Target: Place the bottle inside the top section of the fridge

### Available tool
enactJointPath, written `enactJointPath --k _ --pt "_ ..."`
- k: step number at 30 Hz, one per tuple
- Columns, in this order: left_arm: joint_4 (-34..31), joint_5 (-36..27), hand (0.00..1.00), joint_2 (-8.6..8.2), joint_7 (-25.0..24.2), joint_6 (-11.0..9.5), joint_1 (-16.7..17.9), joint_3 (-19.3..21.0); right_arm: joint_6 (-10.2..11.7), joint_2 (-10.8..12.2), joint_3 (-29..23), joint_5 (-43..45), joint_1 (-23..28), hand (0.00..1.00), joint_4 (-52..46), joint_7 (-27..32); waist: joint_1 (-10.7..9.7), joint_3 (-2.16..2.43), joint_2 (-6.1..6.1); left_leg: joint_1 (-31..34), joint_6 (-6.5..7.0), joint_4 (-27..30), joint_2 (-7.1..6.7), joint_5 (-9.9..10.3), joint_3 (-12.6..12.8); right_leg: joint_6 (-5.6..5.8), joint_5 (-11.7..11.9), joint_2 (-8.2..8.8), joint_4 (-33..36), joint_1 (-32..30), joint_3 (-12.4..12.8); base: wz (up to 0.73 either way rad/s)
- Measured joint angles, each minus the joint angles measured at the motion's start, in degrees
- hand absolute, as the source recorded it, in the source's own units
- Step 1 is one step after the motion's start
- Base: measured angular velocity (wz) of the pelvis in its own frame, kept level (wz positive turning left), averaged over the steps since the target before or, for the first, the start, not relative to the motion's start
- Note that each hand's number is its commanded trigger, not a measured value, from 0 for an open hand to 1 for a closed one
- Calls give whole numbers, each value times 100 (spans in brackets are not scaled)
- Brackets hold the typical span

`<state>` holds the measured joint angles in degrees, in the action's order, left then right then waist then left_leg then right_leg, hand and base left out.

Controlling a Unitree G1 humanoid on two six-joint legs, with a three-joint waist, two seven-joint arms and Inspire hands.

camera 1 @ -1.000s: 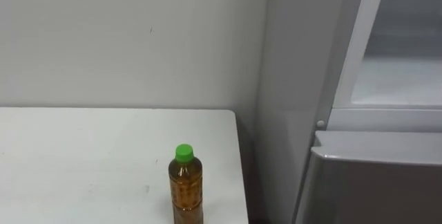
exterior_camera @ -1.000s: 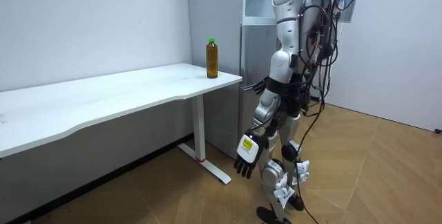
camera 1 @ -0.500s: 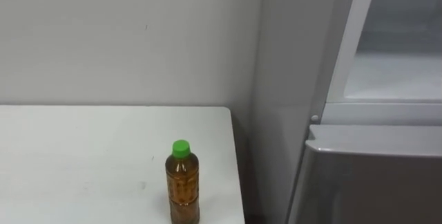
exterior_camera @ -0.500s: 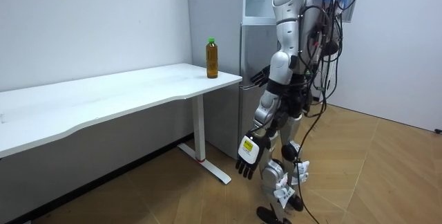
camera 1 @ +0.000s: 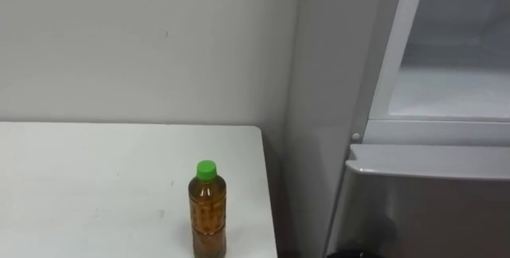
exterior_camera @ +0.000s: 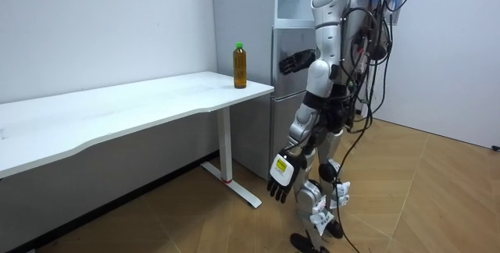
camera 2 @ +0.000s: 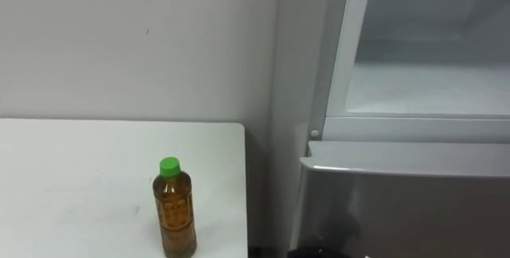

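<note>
An amber bottle point(camera 1: 206, 210) with a green cap stands upright near the right end of the white table point(camera 1: 80, 186), well out from the wall; the room view shows the bottle point(exterior_camera: 240, 65) at the table's far end. To its right is the grey fridge point(camera 1: 430, 202), whose upper compartment point(camera 1: 454, 59) shows a pale inside behind a white frame. I stand in front of the fridge. My right hand point(exterior_camera: 293, 62) is open and raised at chest height before the fridge door. A dark edge of that right hand point(camera 1: 358, 252) shows low down. My left hand point(exterior_camera: 279, 179) hangs open by my thigh.
The table point(exterior_camera: 141, 105) runs along the wall toward the room view's left, on white legs point(exterior_camera: 228, 147). A narrow gap separates its end from the fridge point(exterior_camera: 285, 89). Wooden floor point(exterior_camera: 422, 198) lies open behind me.
My right hand has risen from hip height to chest height in front of the fridge. The eye view has shifted a little, so bottle and fridge sit further left.
</note>
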<state>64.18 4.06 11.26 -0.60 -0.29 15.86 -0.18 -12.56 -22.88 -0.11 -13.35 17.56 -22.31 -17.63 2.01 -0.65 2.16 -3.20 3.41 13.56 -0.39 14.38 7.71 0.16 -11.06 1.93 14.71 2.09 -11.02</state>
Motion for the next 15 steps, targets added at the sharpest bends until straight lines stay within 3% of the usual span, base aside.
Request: enactJointPath --k 2,7,9,15 --pt "6 10 0 32 4 -5 18 -1 58 2 -34 -145 -225 0 -214 -72 -2 -1 17 -1 0 -1 1 0 -1 0 0 -1 1 -1 -12 0" --pt "-16 55 0 163 7 -6 -9 -14 845 260 -47 -1221 -1142 0 -556 -183 27 52 117 -30 -3 5 13 0 -40 -6 12 -14 -127 144 -68 14" --pt "-16 55 0 157 -1 -2 -7 -36 1019 367 -9 -1368 -1347 0 -548 -184 43 47 132 -39 -3 8 15 1 -54 12 28 -14 -172 205 -72 20" --pt "-28 53 0 156 20 17 -108 -105 1078 480 310 -1334 -1432 0 -412 -189 166 25 54 -28 2 0 12 5 -72 23 47 -13 -222 230 -72 5"
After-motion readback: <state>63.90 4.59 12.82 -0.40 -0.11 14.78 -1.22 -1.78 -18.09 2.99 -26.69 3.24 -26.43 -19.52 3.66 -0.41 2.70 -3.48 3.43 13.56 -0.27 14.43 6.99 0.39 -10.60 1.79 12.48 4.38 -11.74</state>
